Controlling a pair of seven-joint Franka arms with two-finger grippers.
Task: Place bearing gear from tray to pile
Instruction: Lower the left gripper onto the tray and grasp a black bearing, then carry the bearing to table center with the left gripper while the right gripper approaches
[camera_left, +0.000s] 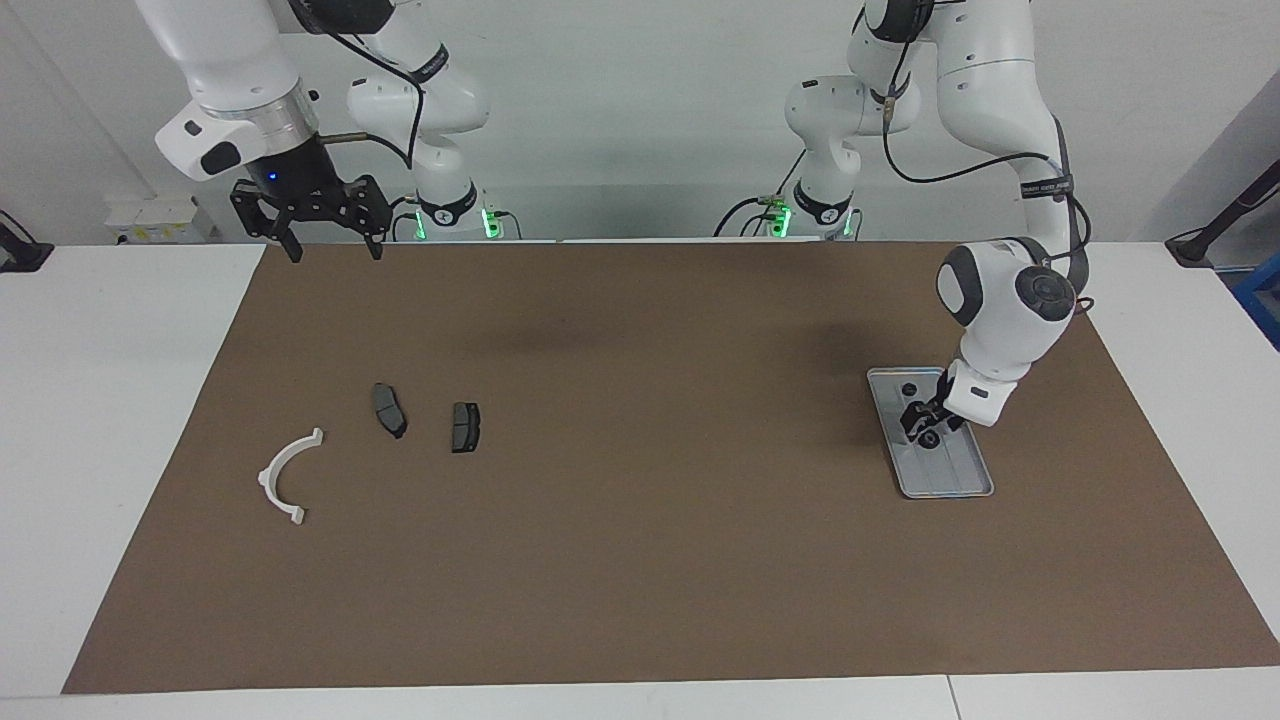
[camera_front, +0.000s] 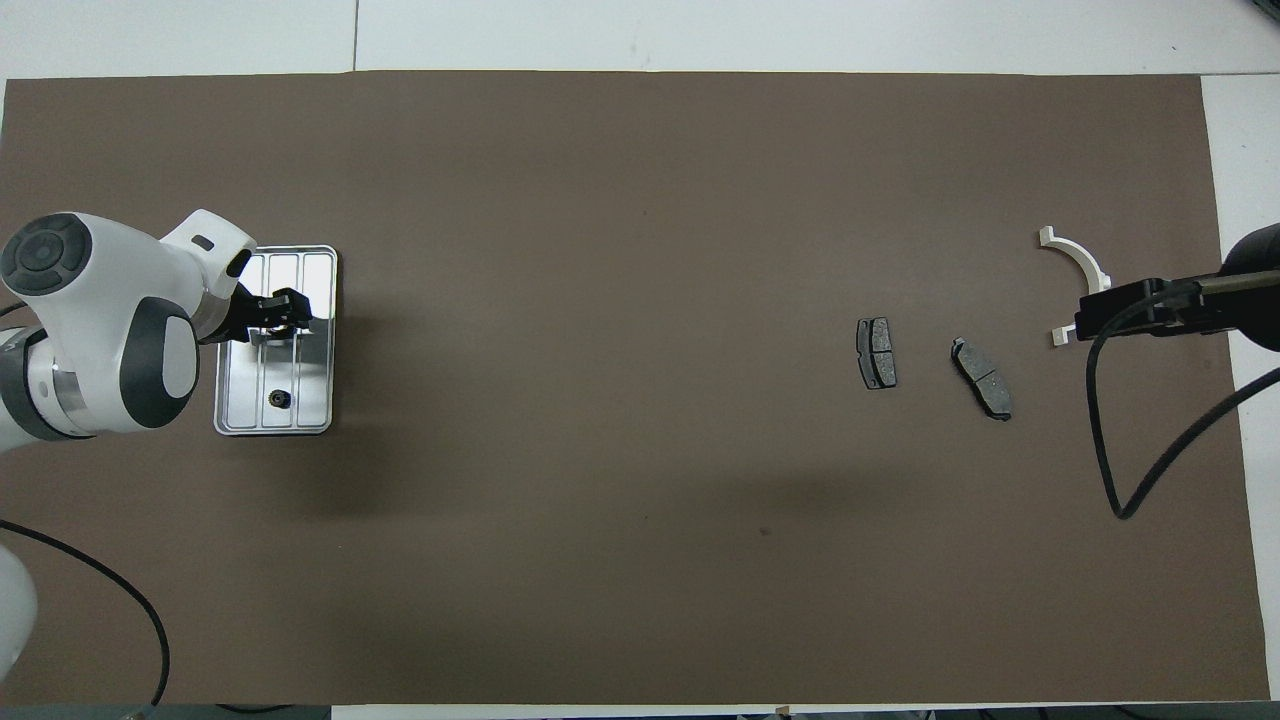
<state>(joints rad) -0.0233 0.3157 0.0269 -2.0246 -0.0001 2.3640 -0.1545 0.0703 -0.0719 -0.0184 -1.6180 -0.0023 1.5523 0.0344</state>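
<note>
The silver-grey tray (camera_left: 968, 478) lies at the left arm's end of the brown mat, also in the overhead view (camera_front: 318, 272). It holds two small dark bearing gears. My left gripper (camera_left: 924, 426) is down in the tray with its fingers on either side of the gear farther from the robots (camera_left: 930, 439), which it mostly hides in the overhead view. The nearer gear (camera_left: 908, 389) lies free (camera_front: 278, 400). The pile is a white bracket (camera_left: 290, 475) and two dark pads (camera_left: 389, 409) (camera_left: 465, 426). My right gripper (camera_left: 333, 245) waits raised and open.
The brown mat (camera_left: 640, 560) covers most of the white table. In the overhead view the right gripper (camera_front: 1085, 315) and its cable cover part of the white bracket (camera_front: 1080, 258). The pads (camera_front: 876, 352) (camera_front: 981, 377) lie beside it, toward the table's middle.
</note>
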